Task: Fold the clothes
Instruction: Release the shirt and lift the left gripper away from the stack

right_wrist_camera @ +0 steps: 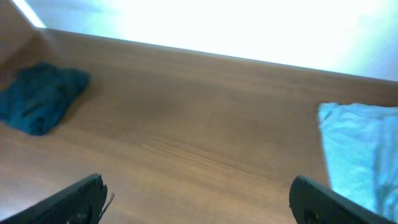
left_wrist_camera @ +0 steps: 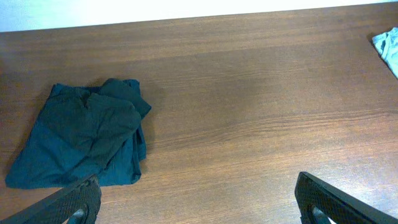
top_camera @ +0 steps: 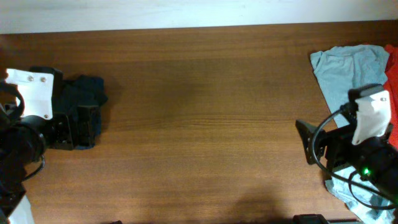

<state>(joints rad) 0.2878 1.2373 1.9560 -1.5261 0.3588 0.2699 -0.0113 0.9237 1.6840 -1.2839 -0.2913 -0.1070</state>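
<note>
A crumpled dark-navy garment lies at the table's left; it also shows in the left wrist view and the right wrist view. A light-blue garment lies at the far right, partly under my right arm, with a red garment at the right edge. The light-blue one also shows in the right wrist view. The black T-shirt is out of view. My left gripper is open and empty beside the navy garment. My right gripper is open and empty over bare table.
The brown wooden table runs between the two arms. Its far edge meets a white wall. A corner of the light-blue garment shows at the right edge of the left wrist view.
</note>
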